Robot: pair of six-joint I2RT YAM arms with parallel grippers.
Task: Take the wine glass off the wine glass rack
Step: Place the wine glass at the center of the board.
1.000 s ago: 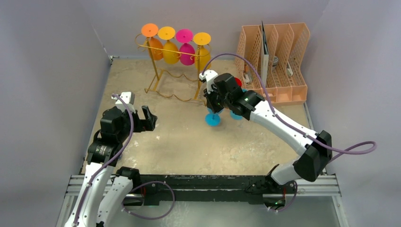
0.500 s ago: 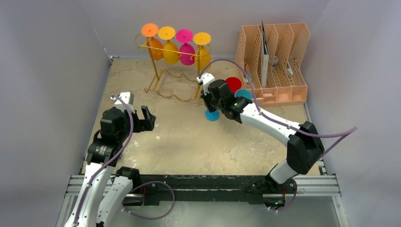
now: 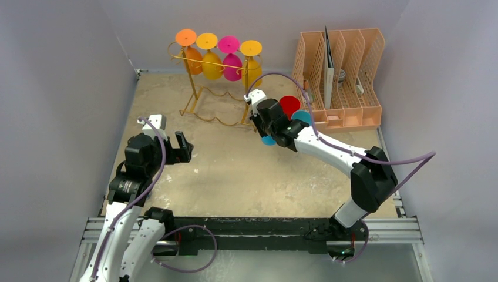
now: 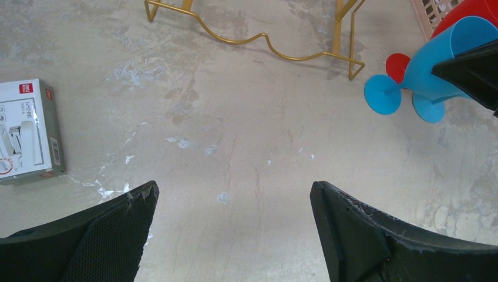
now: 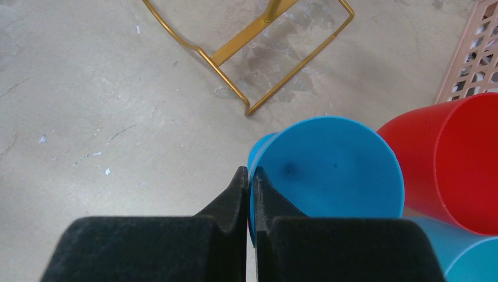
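Setting down looks to be the step in hand. The blue plastic wine glass [image 5: 329, 170] is already off the tall gold wire wine glass rack [image 3: 193, 88] and hangs tilted just beside the right corner of the rack's base. The right gripper [image 5: 249, 182] is clamped on its rim, one finger inside the bowl and one outside. Close by stand a red plastic wine glass [image 5: 464, 158] and a second blue glass [image 5: 470, 258] on the sandy stone-look tabletop [image 3: 235, 176].

The next move, I judge, calls for lowering the held glass until its round foot sits flat, then parting the fingers without knocking the neighbours (they are very close). The left gripper [image 4: 234, 188] hovers well apart to the left, fingers spread wide and holding nothing.

The left wrist view alone shows the held glass's stem and foot low by the table, though whether the foot touches is hard to say. It also shows a small white cardboard box [image 4: 26, 132]. The right wrist view alone shows the pinch on the rim. Only the top view shows four coloured glasses [image 3: 232, 66] hanging upside down on the rack, and the whole of the peach lattice file organiser [image 3: 352, 64].
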